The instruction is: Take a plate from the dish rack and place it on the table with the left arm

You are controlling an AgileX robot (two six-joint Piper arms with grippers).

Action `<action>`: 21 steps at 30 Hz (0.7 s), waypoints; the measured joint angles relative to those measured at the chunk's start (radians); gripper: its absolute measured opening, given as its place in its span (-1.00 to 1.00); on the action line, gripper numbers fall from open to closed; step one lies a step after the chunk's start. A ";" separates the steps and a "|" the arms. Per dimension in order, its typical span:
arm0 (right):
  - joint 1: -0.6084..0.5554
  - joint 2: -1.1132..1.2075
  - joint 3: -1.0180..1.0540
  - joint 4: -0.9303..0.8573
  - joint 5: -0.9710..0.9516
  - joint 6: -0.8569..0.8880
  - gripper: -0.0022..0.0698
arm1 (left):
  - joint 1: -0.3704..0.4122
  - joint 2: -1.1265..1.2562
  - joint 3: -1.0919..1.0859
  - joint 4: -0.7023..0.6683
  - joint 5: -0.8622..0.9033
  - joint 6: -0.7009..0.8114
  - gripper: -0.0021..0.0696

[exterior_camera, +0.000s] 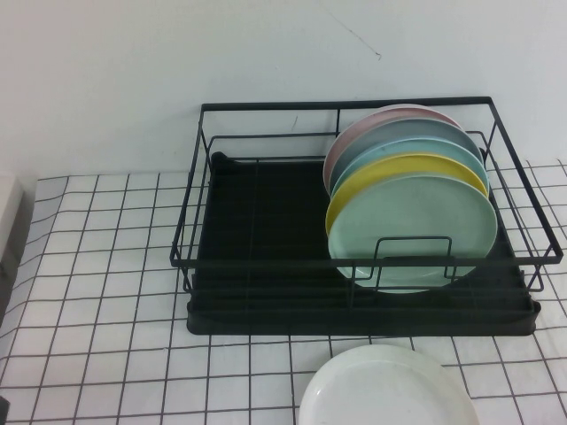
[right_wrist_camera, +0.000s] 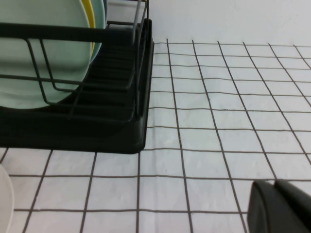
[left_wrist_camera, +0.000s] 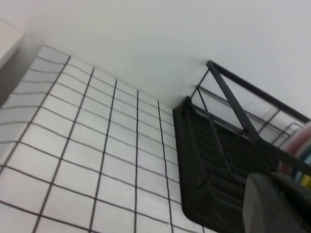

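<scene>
While the mint plate (exterior_camera: 413, 232) stands untouched at the front of the dish rack (exterior_camera: 266, 262), nothing is done yet. Left tool (left_wrist_camera: 277, 204), pinched closed and empty, hovers near the rack's end above the counter (exterior_camera: 97, 266); right tool (right_wrist_camera: 282, 206) hovers too, closed and empty.

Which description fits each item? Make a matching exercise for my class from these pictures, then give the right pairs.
Column one:
1. round pale mint-green plate
2. round yellow plate
3. round white plate
4. black wire-frame dish rack

Column two:
A. lies flat on the grid-printed table
B. foremost of the standing plates
C. holds the stack on its right side
D. stands directly behind the front plate

Pairs: 1-B, 2-D, 3-A, 4-C
</scene>
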 joint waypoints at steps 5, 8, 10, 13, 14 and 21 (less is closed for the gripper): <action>0.000 0.000 0.000 0.000 0.000 0.000 -0.94 | 0.000 0.118 -0.137 0.012 0.181 0.063 -0.95; 0.000 0.000 0.000 0.000 0.000 0.000 -0.94 | 0.000 0.245 -0.284 0.035 0.321 0.141 -0.95; 0.000 0.000 0.000 0.000 0.000 0.000 -0.94 | 0.000 0.338 -0.389 0.047 0.401 0.204 -0.95; 0.000 0.000 0.000 0.000 0.000 0.000 -0.94 | 0.000 0.499 -0.525 0.075 0.508 0.319 -0.95; 0.000 0.000 0.000 0.000 0.000 0.000 -0.94 | 0.000 0.552 -0.571 0.082 0.531 0.360 -0.95; 0.000 0.000 0.000 0.000 0.000 0.000 -0.94 | -0.059 0.918 -0.866 0.099 0.648 0.504 -0.95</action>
